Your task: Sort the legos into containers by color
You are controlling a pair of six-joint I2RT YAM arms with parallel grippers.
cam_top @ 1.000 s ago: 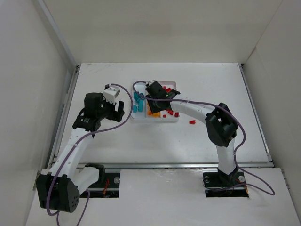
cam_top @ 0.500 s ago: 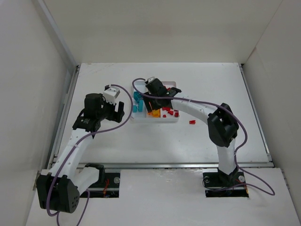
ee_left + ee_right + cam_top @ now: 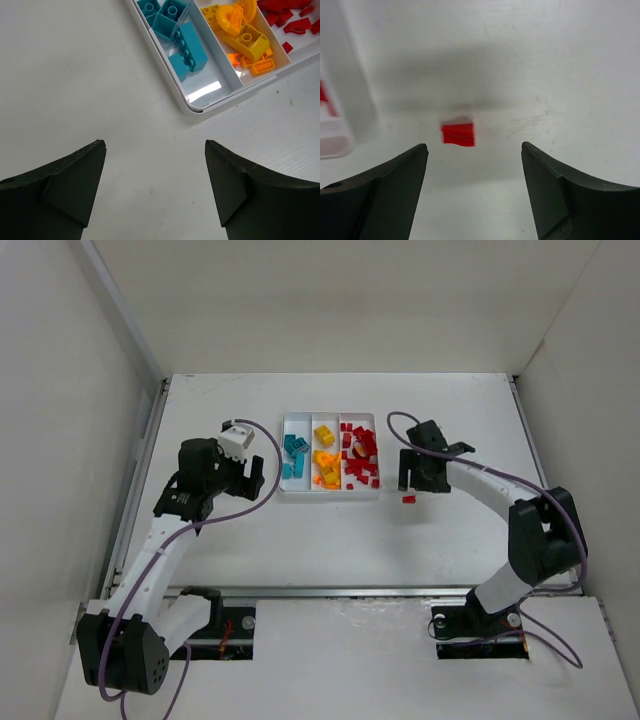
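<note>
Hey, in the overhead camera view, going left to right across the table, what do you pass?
left gripper → teal legos → yellow legos → red legos → right gripper

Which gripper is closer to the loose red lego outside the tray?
Right. The right gripper is open right beside the loose red lego, on the tray's right. The left gripper is open across the tray, off its left edge.
</note>
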